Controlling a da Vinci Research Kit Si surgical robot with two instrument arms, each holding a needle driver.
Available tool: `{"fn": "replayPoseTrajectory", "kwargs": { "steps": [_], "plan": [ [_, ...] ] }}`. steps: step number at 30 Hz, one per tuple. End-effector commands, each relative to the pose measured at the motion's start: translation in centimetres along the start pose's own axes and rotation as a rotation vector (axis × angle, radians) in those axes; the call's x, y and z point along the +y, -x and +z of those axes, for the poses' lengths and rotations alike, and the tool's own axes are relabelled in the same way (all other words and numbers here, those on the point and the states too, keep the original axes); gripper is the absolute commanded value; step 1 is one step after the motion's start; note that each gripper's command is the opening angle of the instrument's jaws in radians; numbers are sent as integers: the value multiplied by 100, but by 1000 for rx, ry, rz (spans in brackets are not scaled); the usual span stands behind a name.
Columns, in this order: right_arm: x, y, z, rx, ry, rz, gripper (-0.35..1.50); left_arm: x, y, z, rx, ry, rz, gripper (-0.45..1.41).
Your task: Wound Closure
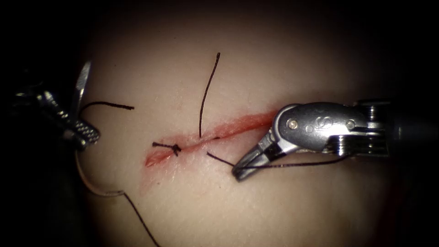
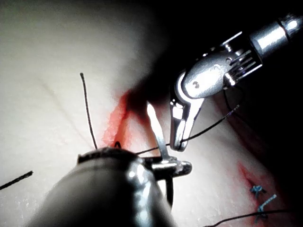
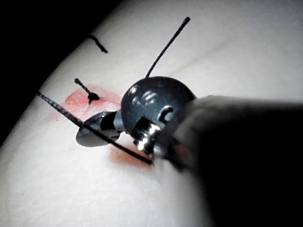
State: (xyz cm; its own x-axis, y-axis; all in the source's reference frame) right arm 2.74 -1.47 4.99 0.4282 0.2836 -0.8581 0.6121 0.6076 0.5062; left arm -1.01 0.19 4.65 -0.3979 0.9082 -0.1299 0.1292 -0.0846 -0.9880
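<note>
Now the left tool (image 1: 84,132) sits off the left edge of the tissue (image 1: 283,201), jaws clamped on the curved needle (image 1: 91,185) partway along its curve, needle clear of the tissue. Over on the right, the right tool (image 1: 242,171) has its jaws closed on the thread (image 1: 292,164) just below the cut (image 1: 215,132), with a knot (image 1: 175,147) sitting near the cut's left end.

right tool's jaws (image 3: 92,134) clamped on thread (image 3: 61,112) — over tissue (image 3: 227,52), beside red-stained cut (image 3: 83,100)
</note>
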Motion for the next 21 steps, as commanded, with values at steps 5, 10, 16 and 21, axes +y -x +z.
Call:
{"fn": "replayPoseTrajectory", "kwargs": {
  "steps": [5, 10, 16, 21],
  "plan": [
    [4, -13, -22, 6, 25, 15, -35, -6, 0, 4, -1, 1, 0, -45],
    [2, -22, -39, -2, 51, 29, -35, -6, -1, 5, -3, 2, 0, -45],
    [3, -23, -46, 4, 60, 34, -35, -9, 2, 9, -7, -5, -2, -45],
    [5, -25, -43, 7, 94, -47, -16, -15, 7, 15, -34, -46, 2, -45]
  ]
}}
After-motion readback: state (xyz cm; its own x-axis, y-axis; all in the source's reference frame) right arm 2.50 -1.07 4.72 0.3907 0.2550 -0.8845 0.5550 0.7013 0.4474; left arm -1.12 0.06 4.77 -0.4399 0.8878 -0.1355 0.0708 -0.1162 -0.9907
